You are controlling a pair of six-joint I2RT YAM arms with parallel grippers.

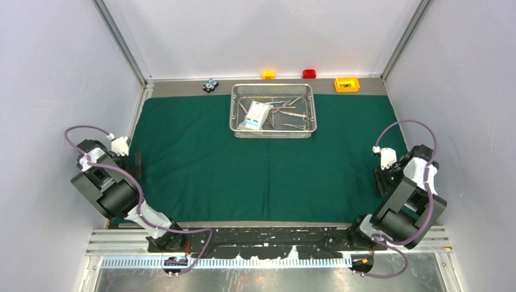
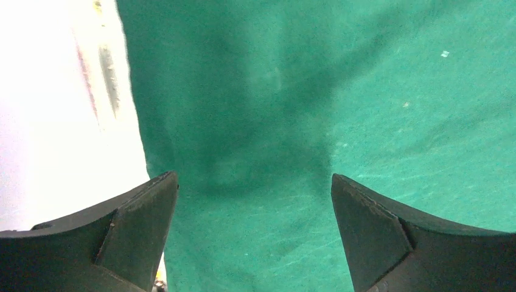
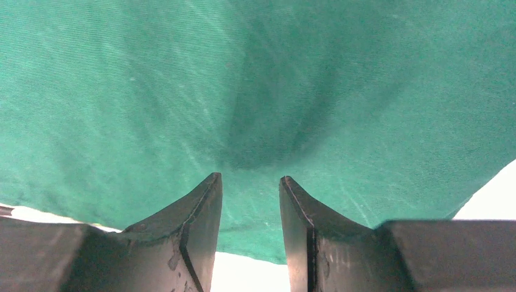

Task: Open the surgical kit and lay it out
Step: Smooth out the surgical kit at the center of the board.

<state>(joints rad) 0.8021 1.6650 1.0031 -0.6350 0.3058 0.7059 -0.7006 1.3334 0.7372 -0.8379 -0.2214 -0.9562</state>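
The dark green drape [image 1: 243, 170] of the surgical kit lies spread flat over the table. At its back middle stands the steel wire-mesh tray [image 1: 232, 112], holding a flat white pouch [image 1: 257, 115] and slim silver forceps [image 1: 293, 112]. My left gripper [image 1: 136, 164] hovers over the drape's left edge. In the left wrist view the left gripper [image 2: 254, 177] is wide open, with only cloth [image 2: 304, 121] below. My right gripper [image 1: 378, 176] is at the drape's right edge. Seen from the right wrist, the right gripper [image 3: 250, 177] shows a narrow gap with nothing in it, just above the cloth [image 3: 182, 91].
Along the back strip sit a small yellow box [image 1: 347, 84], a red block [image 1: 309, 73], an orange block [image 1: 268, 74] and a small dark object [image 1: 210, 85]. Grey walls close in on the left, right and back.
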